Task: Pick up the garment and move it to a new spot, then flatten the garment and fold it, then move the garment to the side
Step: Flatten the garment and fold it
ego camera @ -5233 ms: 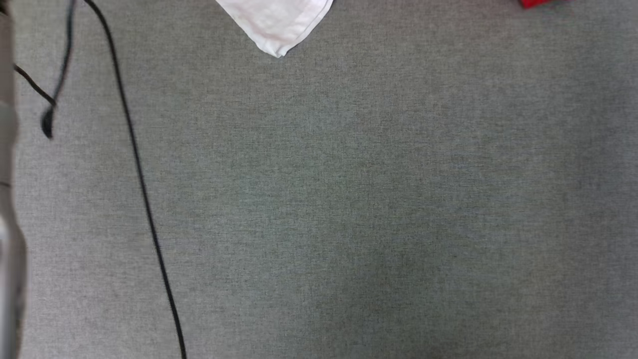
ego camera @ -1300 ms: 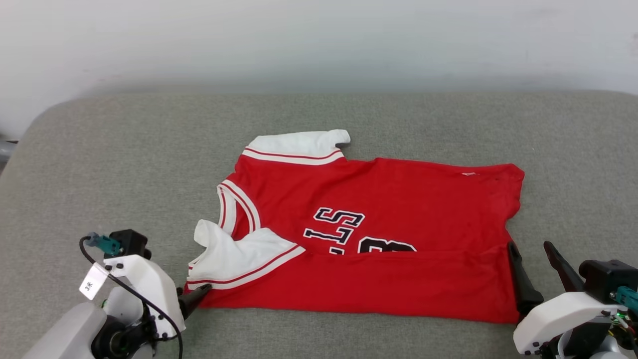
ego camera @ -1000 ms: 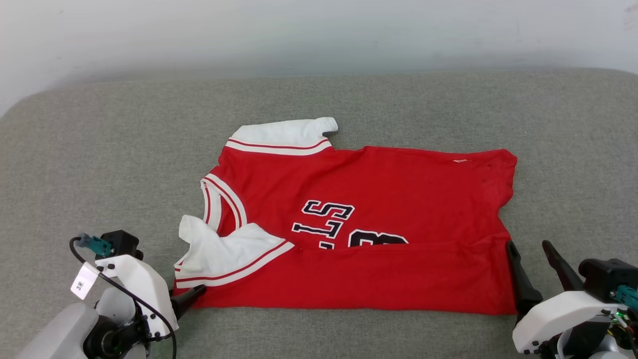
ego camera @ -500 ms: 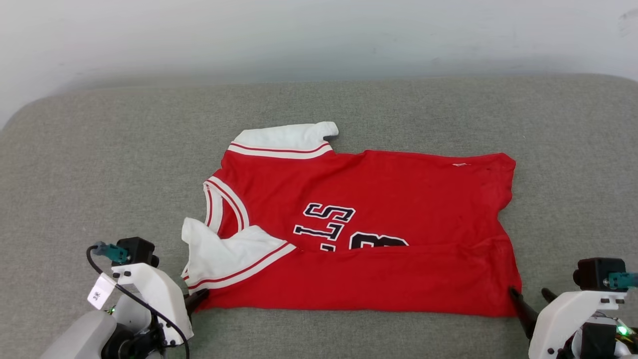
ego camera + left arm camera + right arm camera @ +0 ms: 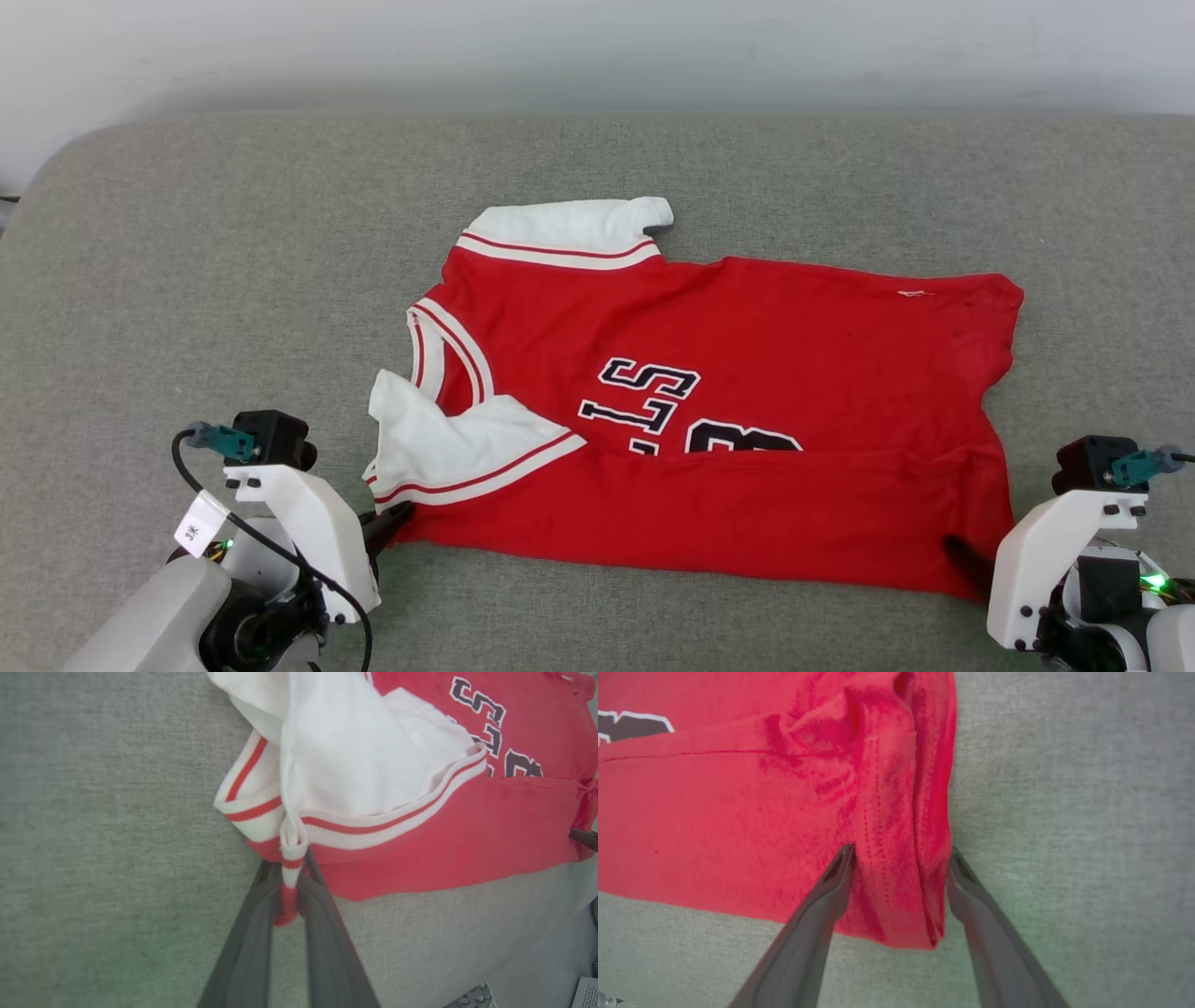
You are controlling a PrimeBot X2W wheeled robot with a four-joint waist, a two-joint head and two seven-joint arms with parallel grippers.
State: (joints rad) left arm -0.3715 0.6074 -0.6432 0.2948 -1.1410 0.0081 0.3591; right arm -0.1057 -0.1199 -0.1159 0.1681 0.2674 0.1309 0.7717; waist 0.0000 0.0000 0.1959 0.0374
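The grey cushion (image 5: 187,280) runs wide under everything, up to a pale wall. The red shirt (image 5: 794,336) lies spread across the middle of it, collar toward my left and hem toward my right. I judge the moving and flattening done. The body sits mostly flat, and the near long edge lies turned up over itself, covering the lower part of the black number (image 5: 738,437). So the folding looks begun. The further folds and the shift to the side are left to do.

My left pincer (image 5: 397,518) is at the near left corner and my right pincer (image 5: 966,560) is at the near right corner. From the head view I get the whole layout but little of the grip, just dark tips at the cloth's edge.

The left wrist view settles it. There my left pincer (image 5: 286,896) is closed tight on a bunched bit of striped cuff and red cloth, with the white near sleeve (image 5: 364,751) puffed up behind.

In the right wrist view my right pincer (image 5: 901,858) stands wide open astride the corner hem. One finger is on the red cloth and the other is just off its edge over the cushion — nothing is gripped yet. That view also shows wrinkles gathered at that corner, which the head view barely shows.
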